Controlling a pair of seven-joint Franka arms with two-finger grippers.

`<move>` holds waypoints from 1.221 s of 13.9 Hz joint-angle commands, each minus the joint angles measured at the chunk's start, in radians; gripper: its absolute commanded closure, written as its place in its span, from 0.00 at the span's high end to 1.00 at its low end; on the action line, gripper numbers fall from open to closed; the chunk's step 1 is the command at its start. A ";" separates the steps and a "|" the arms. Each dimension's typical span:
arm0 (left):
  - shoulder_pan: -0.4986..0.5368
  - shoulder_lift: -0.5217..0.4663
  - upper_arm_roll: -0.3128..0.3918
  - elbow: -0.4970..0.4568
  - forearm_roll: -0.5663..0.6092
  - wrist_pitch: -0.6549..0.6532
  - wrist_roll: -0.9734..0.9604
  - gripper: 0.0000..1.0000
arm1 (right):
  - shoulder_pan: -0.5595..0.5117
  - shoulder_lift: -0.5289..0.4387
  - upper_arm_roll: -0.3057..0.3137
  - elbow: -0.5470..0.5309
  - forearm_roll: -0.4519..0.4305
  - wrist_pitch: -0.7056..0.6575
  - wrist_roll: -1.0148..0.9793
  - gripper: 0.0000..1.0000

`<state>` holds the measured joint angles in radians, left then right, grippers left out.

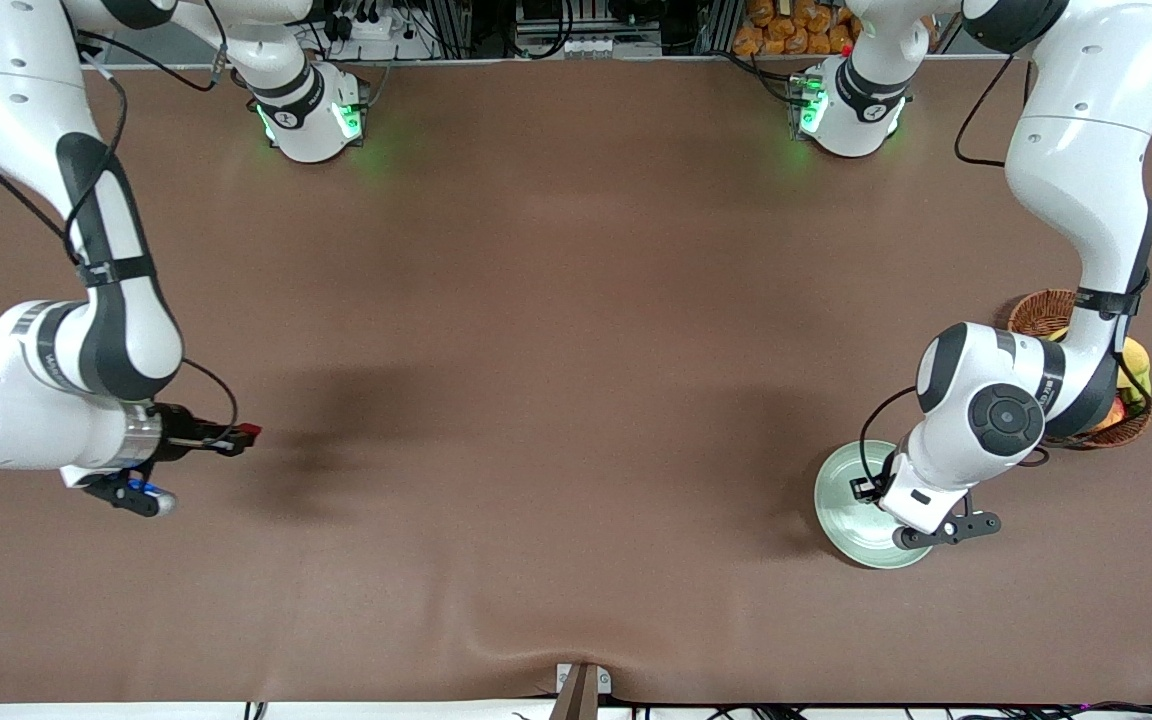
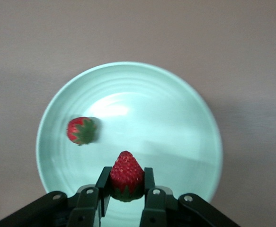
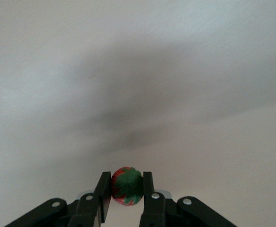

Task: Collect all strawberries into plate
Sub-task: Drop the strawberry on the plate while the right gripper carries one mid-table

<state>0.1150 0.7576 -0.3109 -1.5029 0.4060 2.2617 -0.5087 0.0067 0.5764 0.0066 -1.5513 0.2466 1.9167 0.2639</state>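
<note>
Right now my left gripper (image 2: 126,189) hangs over the plate (image 2: 185,142), clenched on a strawberry (image 2: 126,172); another strawberry (image 2: 81,130) lies below it in the plate. My right gripper (image 3: 126,194) pinches a third strawberry (image 3: 127,185) above bare surface (image 1: 556,400).

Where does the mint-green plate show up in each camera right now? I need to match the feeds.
Front view: the plate lies toward the left arm's end of the table, partly under the left gripper, beside the wicker basket.
Left wrist view: the plate fills the middle, one strawberry lying in it.
Right wrist view: not in it.
Shared landmark: the brown table cover.
</note>
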 commanded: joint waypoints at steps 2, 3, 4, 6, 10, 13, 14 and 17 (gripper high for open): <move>-0.006 0.054 0.016 0.004 0.111 -0.004 0.012 0.00 | 0.104 -0.046 -0.003 -0.087 0.054 0.016 0.177 0.00; -0.006 0.058 0.016 0.007 0.111 -0.004 0.013 0.00 | 0.128 -0.056 -0.002 -0.101 0.086 0.018 0.219 0.00; -0.006 0.058 0.016 0.007 0.111 -0.004 0.013 0.05 | 0.159 -0.061 -0.003 -0.108 0.117 0.019 0.251 0.00; -0.006 0.054 0.016 0.010 0.111 -0.004 0.015 0.99 | 0.218 -0.069 -0.002 -0.119 0.144 0.034 0.351 0.00; -0.003 0.014 0.010 0.010 0.106 -0.004 -0.002 1.00 | 0.392 -0.066 -0.003 -0.190 0.206 0.217 0.555 0.00; -0.005 -0.032 -0.016 0.006 0.061 -0.040 -0.011 1.00 | 0.505 -0.053 -0.002 -0.228 0.224 0.343 0.684 0.00; -0.003 -0.043 -0.036 0.006 0.036 -0.059 -0.026 1.00 | 0.547 -0.050 -0.002 -0.234 0.240 0.373 0.728 0.00; -0.006 -0.066 -0.102 0.006 0.007 -0.109 -0.098 1.00 | 0.671 0.002 -0.003 -0.234 0.255 0.510 0.863 0.00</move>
<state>0.1090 0.7264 -0.3763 -1.4780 0.4313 2.1967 -0.5575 0.6062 0.5566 0.0177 -1.7722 0.4756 2.3492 1.0562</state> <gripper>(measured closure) 0.000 0.687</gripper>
